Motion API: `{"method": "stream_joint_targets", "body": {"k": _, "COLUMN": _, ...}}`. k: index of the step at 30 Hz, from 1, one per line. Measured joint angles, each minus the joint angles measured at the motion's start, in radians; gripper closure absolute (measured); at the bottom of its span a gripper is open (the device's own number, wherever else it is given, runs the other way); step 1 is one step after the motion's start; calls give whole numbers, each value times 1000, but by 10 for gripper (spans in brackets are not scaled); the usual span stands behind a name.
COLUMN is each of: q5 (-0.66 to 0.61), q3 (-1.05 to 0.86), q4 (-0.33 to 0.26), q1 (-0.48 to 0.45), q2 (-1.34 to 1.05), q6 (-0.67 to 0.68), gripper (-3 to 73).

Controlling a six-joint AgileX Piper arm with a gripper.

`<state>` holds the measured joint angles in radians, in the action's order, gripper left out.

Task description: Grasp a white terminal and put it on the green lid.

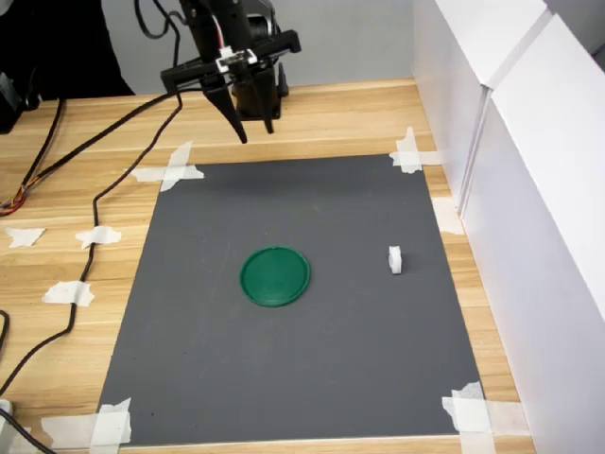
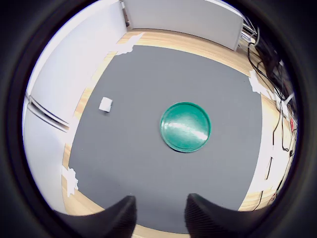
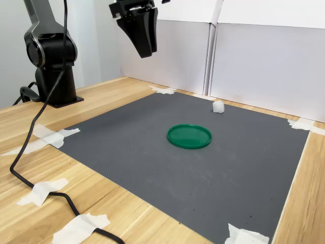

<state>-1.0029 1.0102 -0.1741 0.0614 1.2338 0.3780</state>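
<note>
The green lid [image 1: 274, 276] lies flat near the middle of the grey mat [image 1: 312, 378], and shows in the wrist view [image 2: 185, 127] and the second exterior view [image 3: 189, 136] too. The white terminal [image 1: 395, 259] stands on the mat, off to the first exterior view's right of the lid, apart from it; it also appears in the wrist view [image 2: 105, 104] and the second exterior view [image 3: 218, 107]. My gripper [image 1: 253, 128] hangs high over the mat's far edge, pointing down, open with nothing between its fingers [image 2: 159, 206]. It is far from both objects [image 3: 144, 51].
White panel walls [image 1: 529, 189] close off the first exterior view's right side. A black cable [image 1: 95, 218] runs over the wooden table beside the mat's left edge. White tape pieces [image 1: 170, 170] hold the mat's corners. The arm's base [image 3: 51, 66] stands at the second exterior view's left.
</note>
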Motion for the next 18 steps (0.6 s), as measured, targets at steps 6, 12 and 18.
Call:
{"method": "stream_joint_targets", "body": {"k": 6, "q5": 59, "q3": 0, "q4": -18, "q1": 10, "q2": 16, "q6": -100, "gripper": 11}}
{"method": "stream_joint_targets", "body": {"k": 12, "q5": 77, "q3": 2, "q4": -13, "q1": 50, "q2": 62, "q6": -132, "gripper": -16}}
{"method": "stream_joint_targets", "body": {"k": 18, "q5": 70, "q3": 2, "q4": 23, "q1": 187, "q2": 141, "q6": -170, "gripper": -10}}
